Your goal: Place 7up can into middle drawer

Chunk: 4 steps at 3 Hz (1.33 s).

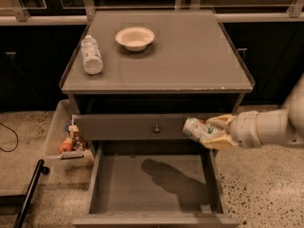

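Note:
The 7up can (195,128) is a silvery-green can held on its side in my gripper (213,131), whose pale fingers are shut around it. It hangs in front of the upper drawer front, above the right rear part of the open middle drawer (142,184). The drawer is pulled out, with a bare dark floor that shows the shadow of my arm and the can. My white arm comes in from the right edge.
A clear plastic bottle (91,55) lies on the cabinet top at the left, and a white bowl (135,37) stands behind it. The upper drawer front has a small round knob (156,128). A bin with snacks (71,139) sits on the floor at the left, beside a black pole (29,194).

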Each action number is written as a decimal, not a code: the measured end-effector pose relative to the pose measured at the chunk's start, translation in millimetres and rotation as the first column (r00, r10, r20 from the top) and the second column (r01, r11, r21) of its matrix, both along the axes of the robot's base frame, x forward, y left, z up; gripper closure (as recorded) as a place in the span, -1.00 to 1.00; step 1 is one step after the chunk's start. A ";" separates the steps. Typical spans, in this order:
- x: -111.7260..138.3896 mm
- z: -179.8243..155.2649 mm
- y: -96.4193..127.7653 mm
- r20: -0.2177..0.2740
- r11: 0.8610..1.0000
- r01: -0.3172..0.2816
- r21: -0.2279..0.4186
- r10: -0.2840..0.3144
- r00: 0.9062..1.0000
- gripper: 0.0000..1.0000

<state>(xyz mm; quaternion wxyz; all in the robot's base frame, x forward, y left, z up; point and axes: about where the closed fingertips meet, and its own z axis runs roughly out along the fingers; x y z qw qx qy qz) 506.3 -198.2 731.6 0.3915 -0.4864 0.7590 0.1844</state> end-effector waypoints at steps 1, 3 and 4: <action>-0.8 -71.4 7.0 -0.041 0.997 0.036 -0.070 -0.039 0.998 1.00; 8.6 -156.2 21.7 -0.016 0.995 0.035 -0.096 -0.037 0.999 1.00; 8.6 -156.3 22.1 -0.015 0.995 0.035 -0.096 -0.036 0.999 1.00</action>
